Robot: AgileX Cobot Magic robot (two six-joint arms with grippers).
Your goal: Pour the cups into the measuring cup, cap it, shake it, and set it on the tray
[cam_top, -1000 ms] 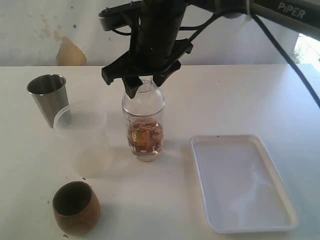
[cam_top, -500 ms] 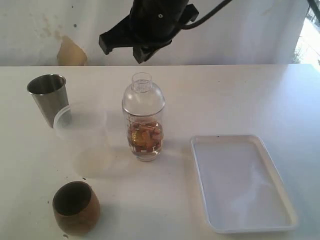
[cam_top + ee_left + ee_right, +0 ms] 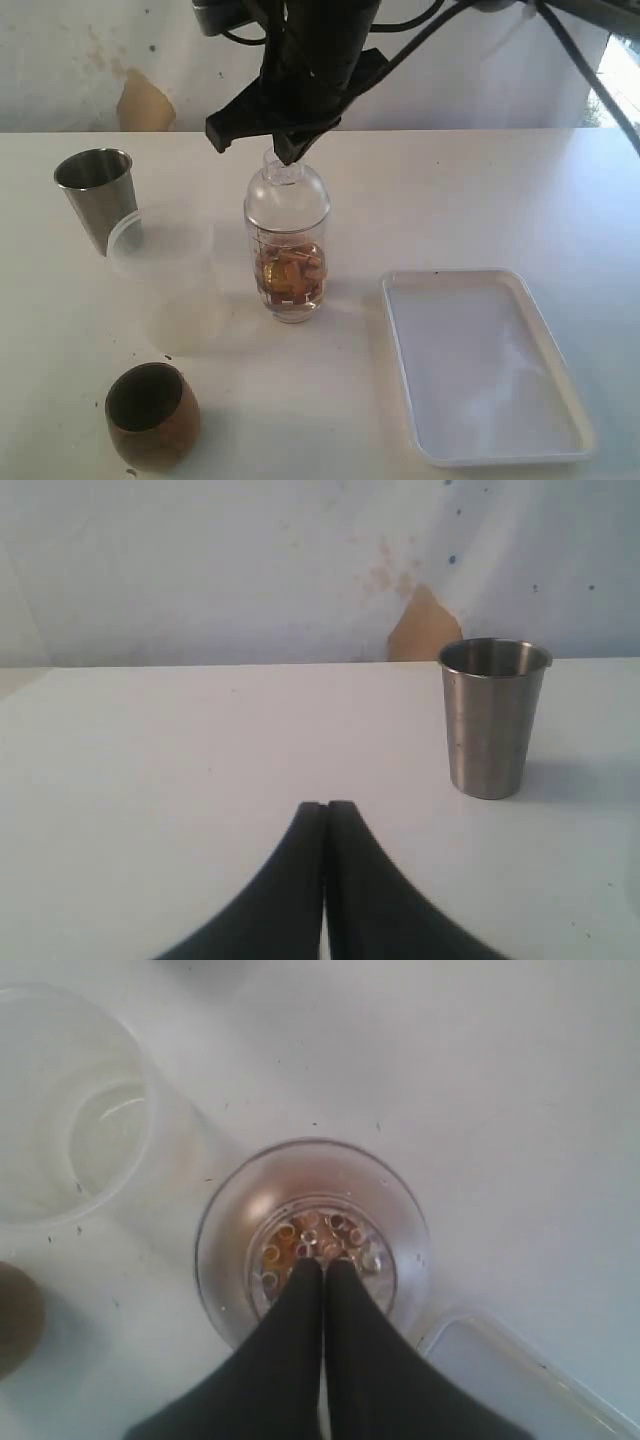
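Your right pincer [image 3: 290, 153] was pinched together directly above the cap [image 3: 287, 200], which sat on the measuring cup [image 3: 288, 272].

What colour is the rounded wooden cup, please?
The rounded wooden cup is brown, clearest in the exterior view.

1. No word, brand or number can be read in any view.
2. The measuring cup [image 3: 287, 262], mid-table, carries dark printed scale marks down its side. Any figures beside them are too small to make out.
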